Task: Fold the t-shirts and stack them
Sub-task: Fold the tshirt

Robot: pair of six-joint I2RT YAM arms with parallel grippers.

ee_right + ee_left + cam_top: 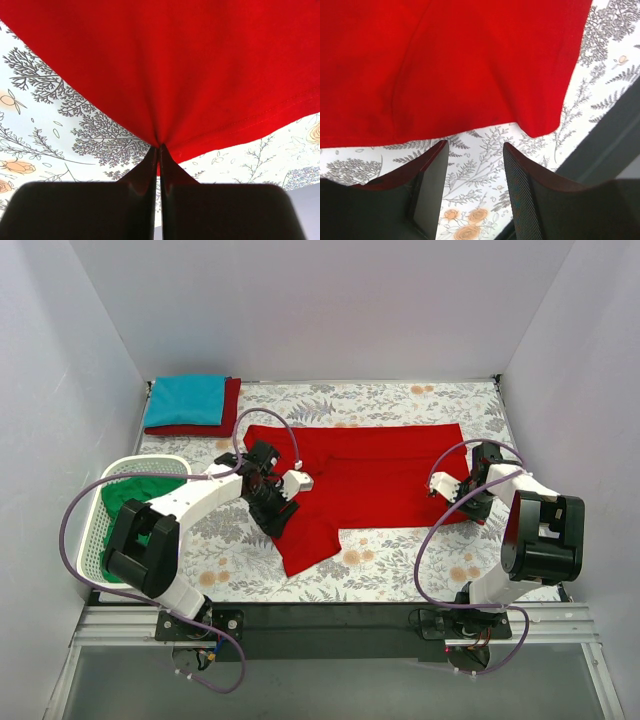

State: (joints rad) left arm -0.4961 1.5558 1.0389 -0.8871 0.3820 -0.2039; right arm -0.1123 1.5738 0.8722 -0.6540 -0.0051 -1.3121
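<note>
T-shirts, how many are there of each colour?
Bright red t-shirt: 1
Teal blue t-shirt: 1
Dark red t-shirt: 1
Green t-shirt: 1
Total: 4

The left arm (pixel 190 502) and the right arm (pixel 530 530) are built of smooth white shells joined by chunky black joint housings. A thin purple cable (pixel 62 530) loops along each one. Both bases are bolted to a black plate (pixel 330 625). The left gripper (pixel 475 145) has flat matte-black fingers (pixel 432 185), one faced with a fine ribbed pad.
</note>
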